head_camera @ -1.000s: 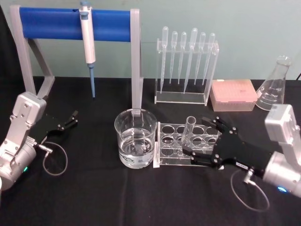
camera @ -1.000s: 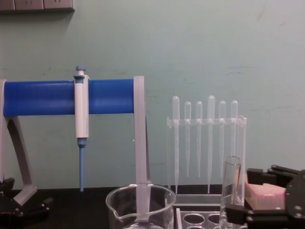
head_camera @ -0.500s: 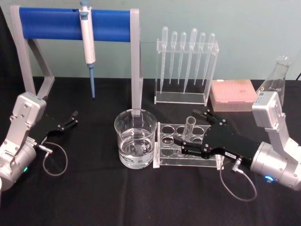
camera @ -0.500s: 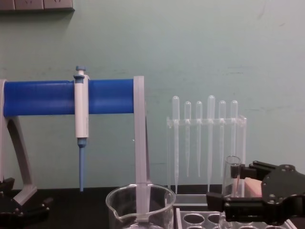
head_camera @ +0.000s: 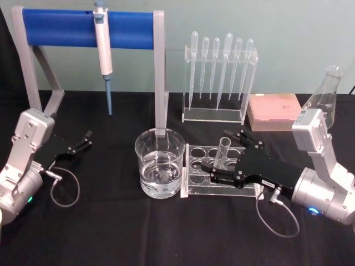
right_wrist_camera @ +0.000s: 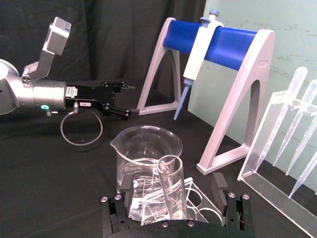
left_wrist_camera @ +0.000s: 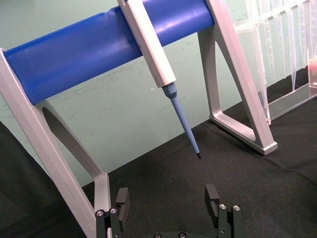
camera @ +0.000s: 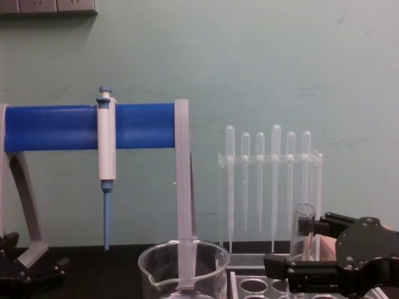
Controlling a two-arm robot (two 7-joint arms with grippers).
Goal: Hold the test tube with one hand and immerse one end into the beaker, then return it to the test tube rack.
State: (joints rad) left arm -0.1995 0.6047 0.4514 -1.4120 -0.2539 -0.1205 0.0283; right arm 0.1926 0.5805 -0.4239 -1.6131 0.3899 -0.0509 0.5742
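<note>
The test tube (head_camera: 223, 148), clear glass with a flared rim, stands rim-up and slightly tilted in a hole of the test tube rack (head_camera: 194, 183). It sits between the spread fingers (right_wrist_camera: 218, 184) of the right gripper (head_camera: 215, 148), with a gap on either side. The beaker (head_camera: 160, 163), wide, clear and upright, partly filled with clear liquid, stands just past the fingertips, close beside the rack's end.

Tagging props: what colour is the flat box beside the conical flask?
The box is pale pink, best seen in the head view.
</note>
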